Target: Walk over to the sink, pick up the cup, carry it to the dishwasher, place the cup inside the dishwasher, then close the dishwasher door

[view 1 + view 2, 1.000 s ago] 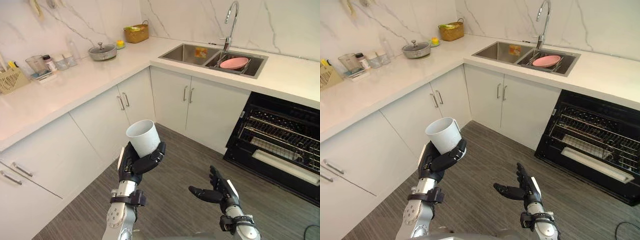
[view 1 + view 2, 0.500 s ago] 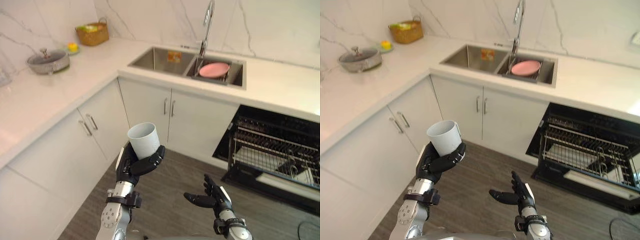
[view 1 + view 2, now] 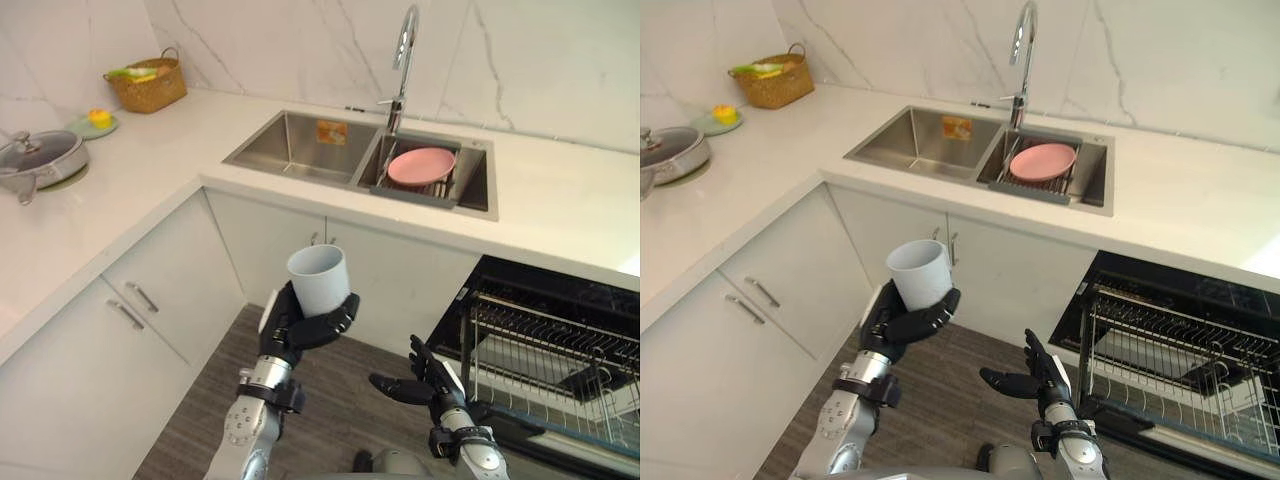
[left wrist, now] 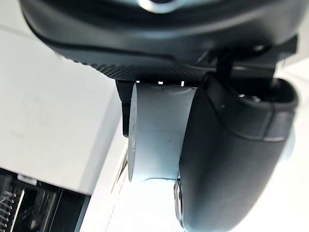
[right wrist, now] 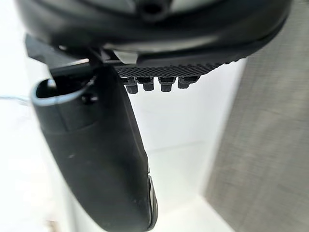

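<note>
White cup (image 3: 318,279), upright, is clamped in the left hand (image 3: 288,332), fingers curled round it, above the grey floor (image 3: 205,425). The right hand (image 3: 428,385) is empty, fingers apart. Behind, the pale surface (image 3: 565,200) holds a sink (image 3: 290,150) with a pink plate (image 3: 421,165); the dishwasher (image 3: 545,345) stands open.

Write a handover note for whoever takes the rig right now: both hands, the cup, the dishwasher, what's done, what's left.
Left robot hand: shut on the cup, which is upright and held out in front of the sink.
Right robot hand: open, holding nothing, low near the dishwasher.
Dishwasher: open, to the right, rack pulled out.
Done: cup picked up.
Left: bring the cup to the dishwasher, set it inside, close the door.
</note>
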Motion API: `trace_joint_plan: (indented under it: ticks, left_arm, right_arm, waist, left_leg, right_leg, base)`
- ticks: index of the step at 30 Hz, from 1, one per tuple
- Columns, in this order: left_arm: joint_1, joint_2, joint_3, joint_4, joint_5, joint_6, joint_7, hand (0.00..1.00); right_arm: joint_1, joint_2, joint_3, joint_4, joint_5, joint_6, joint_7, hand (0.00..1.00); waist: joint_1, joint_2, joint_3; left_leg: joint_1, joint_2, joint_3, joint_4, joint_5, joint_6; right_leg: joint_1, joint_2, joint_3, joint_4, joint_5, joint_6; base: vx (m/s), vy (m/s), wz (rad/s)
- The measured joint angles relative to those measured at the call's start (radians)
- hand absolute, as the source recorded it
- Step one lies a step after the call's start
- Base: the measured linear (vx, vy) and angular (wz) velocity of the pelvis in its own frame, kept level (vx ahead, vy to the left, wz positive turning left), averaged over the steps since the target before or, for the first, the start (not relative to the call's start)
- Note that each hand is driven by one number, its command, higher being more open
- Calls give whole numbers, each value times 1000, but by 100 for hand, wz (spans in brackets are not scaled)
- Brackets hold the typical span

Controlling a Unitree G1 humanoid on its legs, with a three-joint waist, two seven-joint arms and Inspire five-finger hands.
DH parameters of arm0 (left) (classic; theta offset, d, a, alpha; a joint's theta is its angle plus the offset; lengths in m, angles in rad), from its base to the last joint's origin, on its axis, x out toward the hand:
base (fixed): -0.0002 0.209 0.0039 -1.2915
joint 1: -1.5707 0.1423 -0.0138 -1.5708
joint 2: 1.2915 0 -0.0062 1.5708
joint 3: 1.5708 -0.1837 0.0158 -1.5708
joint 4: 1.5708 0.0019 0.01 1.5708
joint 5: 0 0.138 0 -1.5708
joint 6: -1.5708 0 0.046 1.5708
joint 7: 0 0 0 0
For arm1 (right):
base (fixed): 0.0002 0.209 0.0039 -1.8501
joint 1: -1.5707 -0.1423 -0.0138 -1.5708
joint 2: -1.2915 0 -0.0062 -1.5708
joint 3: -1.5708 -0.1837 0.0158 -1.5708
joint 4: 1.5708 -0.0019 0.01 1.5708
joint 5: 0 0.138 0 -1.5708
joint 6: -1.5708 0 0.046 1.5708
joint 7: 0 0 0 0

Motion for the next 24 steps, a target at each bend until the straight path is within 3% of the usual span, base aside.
trace_joint_plan:
  ticks: [2, 4, 5, 6, 7, 8, 11, 13, 15, 16, 18, 22, 24]
  left_arm:
    - [-1, -4, 0, 0, 0, -7, -2, 0]
    - [1, 1, 1, 0, 0, -9, -1, 0]
    - [1, 14, 4, 0, -1, -17, 1, 0]
    - [1, 18, 5, 0, -1, -19, 2, 0]
    - [1, 18, 5, -2, -1, -20, 5, 0]
    - [3, 23, 6, -2, -2, -20, 8, 0]
    - [-7, 29, 11, -12, -5, -20, 8, 0]
    - [-8, 29, 8, -16, -13, -20, 9, 0]
    - [-8, 27, 11, -28, -14, -20, 17, 0]
    - [-7, 25, 19, -46, -13, -20, 35, 0]
    - [-8, 23, 52, -64, -13, -23, 56, 0]
    - [-19, 34, 90, -81, -13, -33, 80, 0]
    - [-21, 34, 90, -80, -13, -44, 85, 0]
  right_arm:
    - [-15, 3, -6, -17, 23, -26, -2, 100]
    - [-21, 4, -5, -17, 23, -28, -2, 100]
    - [-29, 4, 3, -14, 23, -28, -2, 100]
    - [-32, 3, 9, -10, 23, -28, -2, 100]
    - [-36, -6, 22, -8, 22, -28, -1, 100]
    - [-35, 0, 36, -1, 22, -25, -1, 100]
    - [-42, 24, 64, -8, 21, -25, 1, 100]
    - [-42, 38, 65, -16, 21, -25, 5, 100]
    - [-45, 43, 68, -17, 21, -25, 15, 100]
    - [-58, 42, 71, -16, 21, -26, 23, 100]
    - [-84, 39, 86, -14, 21, -27, 30, 100]
    - [-112, 23, 113, -13, 21, -37, 39, 100]
    - [-110, 11, 114, -12, 21, -37, 39, 100]
  waist:
    - [9, -10, 4]
    - [22, -11, 2]
    - [30, -11, 2]
    - [34, -10, 2]
    - [39, 2, -1]
    - [40, -3, -5]
    - [28, -32, -7]
    - [16, -33, -6]
    - [18, -32, -4]
    - [19, -34, 3]
    - [21, -40, 14]
    - [23, -55, 26]
    - [16, -48, 31]
  left_leg:
    - [-52, -63, -3, -137, -83, 11]
    - [-58, -128, -48, -313, -88, 15]
    - [-68, -193, -130, -476, -76, 7]
    - [-72, -210, -166, -533, -59, 4]
    - [-71, -225, -218, -626, 50, 7]
    - [-57, -231, -195, -620, 77, 47]
    - [-26, -258, -135, -667, 68, 59]
    - [0, -270, -103, -675, 57, 77]
    - [44, -268, -75, -674, 24, 102]
    - [86, -264, -29, -674, 9, 109]
    - [135, -263, 44, -692, -6, 116]
    - [143, -256, 121, -691, -39, 104]
    - [133, -222, 128, -628, -72, 84]
  right_leg:
    - [24, 1, 76, -33, 7, -11]
    - [37, -2, 135, -54, 13, -1]
    - [39, -4, 193, -60, 12, 14]
    - [38, -4, 215, -58, 9, 22]
    - [30, 6, 259, -34, 1, 53]
    - [27, 4, 295, -20, -12, 70]
    - [12, -23, 355, -13, -26, 98]
    - [15, -41, 362, -10, -33, 115]
    - [10, -47, 317, 49, -43, 132]
    - [-23, -70, 220, 149, -48, 140]
    - [-46, -111, 89, 210, -48, 139]
    - [-61, -153, -35, 155, -68, 116]
    - [-41, -134, -50, 121, -50, 79]
  base:
    - [211, 29, -88]
    - [186, 90, -106]
    - [201, 145, -115]
    - [247, 203, -125]
    - [212, 196, -106]
    - [273, 249, -95]
    - [222, 213, -64]
    - [119, 122, -49]
    - [104, 102, -66]
    - [66, 104, -91]
    - [-8, 93, -105]
    - [-44, 2, -67]
    - [55, -76, -27]
